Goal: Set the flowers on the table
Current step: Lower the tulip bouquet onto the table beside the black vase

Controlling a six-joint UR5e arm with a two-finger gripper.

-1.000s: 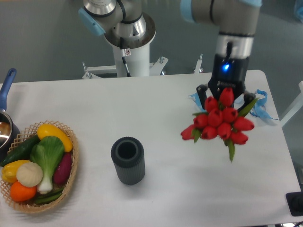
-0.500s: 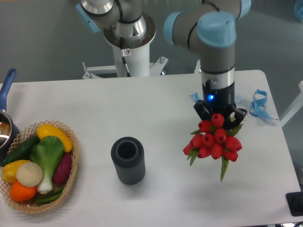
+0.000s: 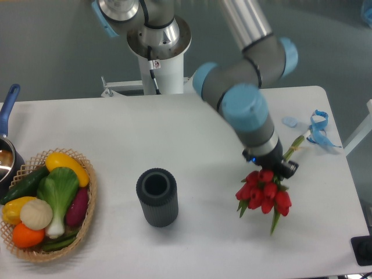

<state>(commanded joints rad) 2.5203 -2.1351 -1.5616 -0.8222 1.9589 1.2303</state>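
Observation:
The flowers (image 3: 264, 194) are a bunch of red tulips with green leaves, tilted with the blooms toward the front, low over the white table (image 3: 192, 133) at its right side. Their green stems (image 3: 294, 145) stick out behind toward the back right. My gripper (image 3: 272, 166) is shut on the stems just behind the blooms, with the arm slanting down from the upper left. I cannot tell whether the blooms touch the tabletop.
A dark ribbed cylinder vase (image 3: 157, 196) stands upright left of the flowers. A wicker basket (image 3: 87, 203) of vegetables sits at the front left, a pot with a blue handle (image 3: 8, 107) behind it. A light blue ribbon (image 3: 318, 129) lies near the right edge.
The arm has swung over and tilted, lowering the flowers from upright to slanted, with the blooms a little further forward and lower. The stems now show behind the gripper.

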